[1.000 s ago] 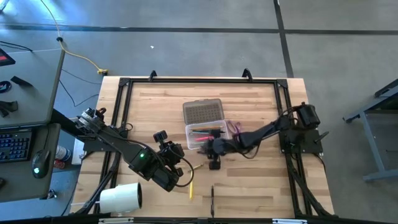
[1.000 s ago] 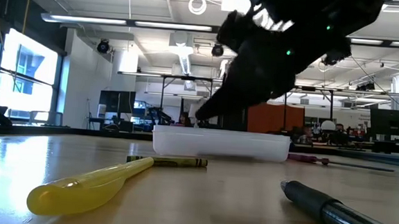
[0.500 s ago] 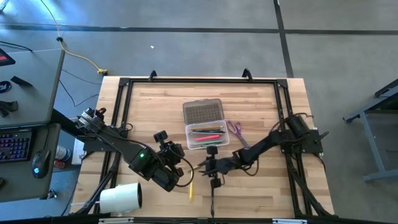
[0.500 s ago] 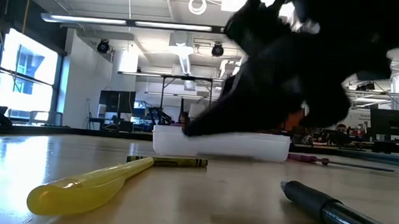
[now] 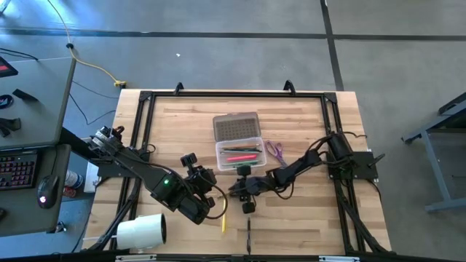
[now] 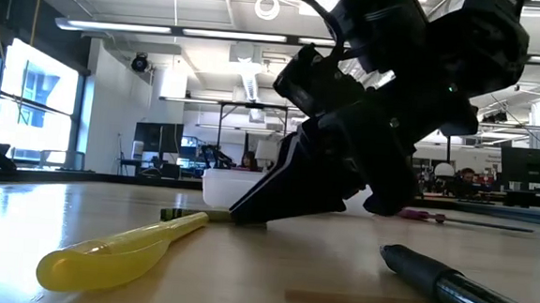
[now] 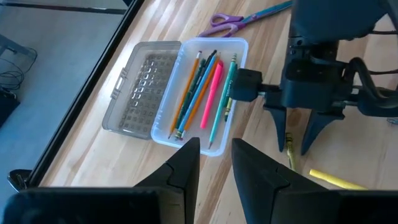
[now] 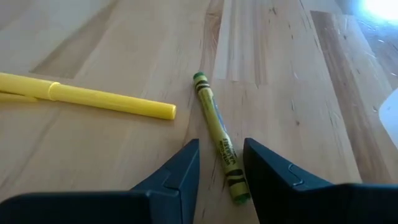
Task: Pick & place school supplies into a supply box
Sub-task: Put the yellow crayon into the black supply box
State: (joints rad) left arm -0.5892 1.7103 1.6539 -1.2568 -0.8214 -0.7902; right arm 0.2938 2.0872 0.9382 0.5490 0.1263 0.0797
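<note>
The supply box stands open mid-table, its ribbed lid laid flat on the far side, with several pencils and pens inside. A yellow-green crayon lies on the wood near the box. My right gripper is open and low over the crayon, one finger on each side of it, without touching it. The right gripper slants down with its tips near the tabletop. My left gripper is open and waits left of it, above the table. The purple-handled scissors lie right of the box.
A yellow marker lies on the table near the crayon, toward the near edge. A dark pen rests by the near edge. A big white roll sits at the near left corner. A black frame borders the table.
My right gripper has left the supply box, moved toward the table's near edge, then a little toward the left edge, and come down low over the crayon. The pencils and pens stay in the box.
</note>
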